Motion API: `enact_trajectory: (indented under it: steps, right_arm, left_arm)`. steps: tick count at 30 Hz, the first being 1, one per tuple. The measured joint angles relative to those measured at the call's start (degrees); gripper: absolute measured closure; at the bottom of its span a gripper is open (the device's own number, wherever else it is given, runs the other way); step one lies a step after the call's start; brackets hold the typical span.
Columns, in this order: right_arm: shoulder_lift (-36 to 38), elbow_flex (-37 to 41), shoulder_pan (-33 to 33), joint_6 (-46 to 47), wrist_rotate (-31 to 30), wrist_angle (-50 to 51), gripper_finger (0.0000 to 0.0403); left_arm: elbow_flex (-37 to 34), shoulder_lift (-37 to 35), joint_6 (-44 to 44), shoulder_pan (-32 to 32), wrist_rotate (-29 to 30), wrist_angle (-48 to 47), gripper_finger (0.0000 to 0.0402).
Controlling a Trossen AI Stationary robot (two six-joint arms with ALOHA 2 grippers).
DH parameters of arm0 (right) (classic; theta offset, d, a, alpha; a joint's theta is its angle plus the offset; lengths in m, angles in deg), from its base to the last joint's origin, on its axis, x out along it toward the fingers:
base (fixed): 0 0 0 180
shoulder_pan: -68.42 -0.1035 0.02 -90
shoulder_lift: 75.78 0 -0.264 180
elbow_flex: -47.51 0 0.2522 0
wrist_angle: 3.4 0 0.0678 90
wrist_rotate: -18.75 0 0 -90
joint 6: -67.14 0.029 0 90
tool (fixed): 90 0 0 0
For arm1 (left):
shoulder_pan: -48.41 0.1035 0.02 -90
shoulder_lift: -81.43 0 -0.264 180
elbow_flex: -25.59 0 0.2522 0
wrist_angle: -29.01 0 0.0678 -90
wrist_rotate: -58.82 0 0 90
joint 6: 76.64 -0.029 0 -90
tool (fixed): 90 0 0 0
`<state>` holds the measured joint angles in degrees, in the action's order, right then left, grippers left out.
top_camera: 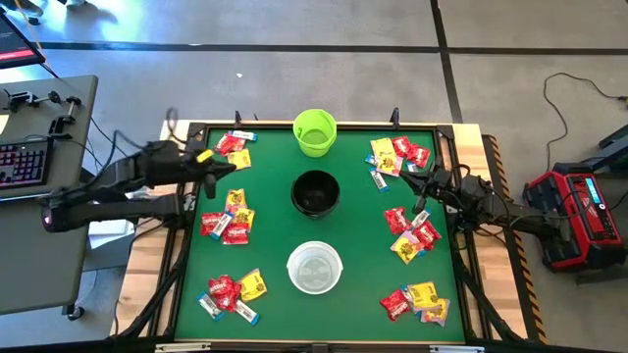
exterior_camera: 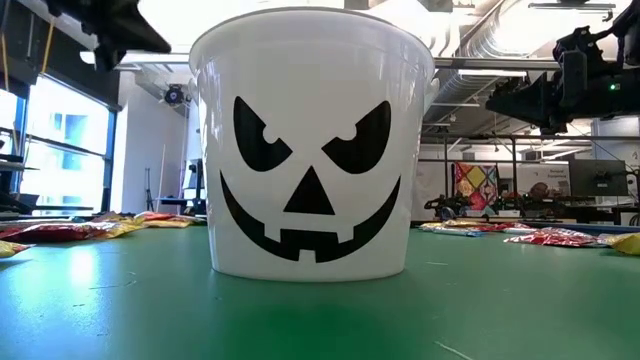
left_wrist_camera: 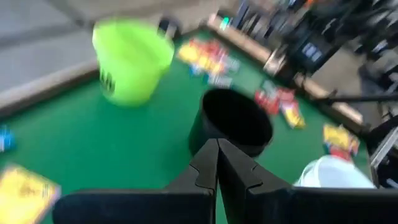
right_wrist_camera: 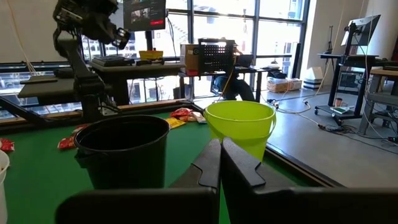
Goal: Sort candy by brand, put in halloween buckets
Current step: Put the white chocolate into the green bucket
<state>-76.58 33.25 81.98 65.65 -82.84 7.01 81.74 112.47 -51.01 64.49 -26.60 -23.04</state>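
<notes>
Candy [top_camera: 227, 226] lies in mixed piles down both sides of the green bench [top_camera: 270, 176], none sorted yet. Down the middle stand the white bucket [top_camera: 314, 267], black bucket [top_camera: 315, 192] and green bucket [top_camera: 314, 131], reachable from either side. Left hand [top_camera: 212, 175] and right hand [top_camera: 420, 182] hover clenched, empty. Brand names can't be read.

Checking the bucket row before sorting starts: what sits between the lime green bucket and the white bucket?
In the high view, the round black bucket stands between the lime green bucket and the white translucent bucket.
</notes>
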Motion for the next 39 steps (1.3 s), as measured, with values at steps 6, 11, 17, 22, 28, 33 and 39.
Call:
enact_trajectory:
  steps: [6, 11, 17, 22, 28, 33, 39]
  right_arm:
    - [0.0, 0.0, 0.0, 0.0, 0.0, 0.6, 0.0402]
    - [0.0, 0.0, 0.0, 0.0, 0.0, 0.6, 0.0402]
    - [0.0, 0.0, 0.0, 0.0, 0.0, 0.6, 0.0402]
    - [0.0, 0.0, 0.0, 0.0, 0.0, 0.6, 0.0402]
    - [0.0, 0.0, 0.0, 0.0, 0.0, 0.6, 0.0402]
    - [0.0, 0.0, 0.0, 0.0, 0.0, 0.6, 0.0402]
    - [0.0, 0.0, 0.0, 0.0, 0.0, 0.6, 0.0402]
  left_arm:
    - [0.4, 10.0, 8.8, 0.0, -2.9, -7.8, 0.0401]
    - [0.4, 18.5, 11.4, 0.0, -2.6, -14.9, 0.0387]
    - [0.4, 26.4, 13.2, -1.3, -2.5, -19.0, 0.0335]
    - [0.4, 30.9, 14.7, -3.4, -2.4, -21.3, 0.0285]
    - [0.4, 34.0, 21.5, -6.6, -3.7, -24.0, 0.0231]
    - [0.2, 35.3, 25.4, -9.2, -3.0, -24.1, 0.0202]
    - [-3.7, 36.7, 28.3, -9.9, -3.9, -24.3, 0.0185]
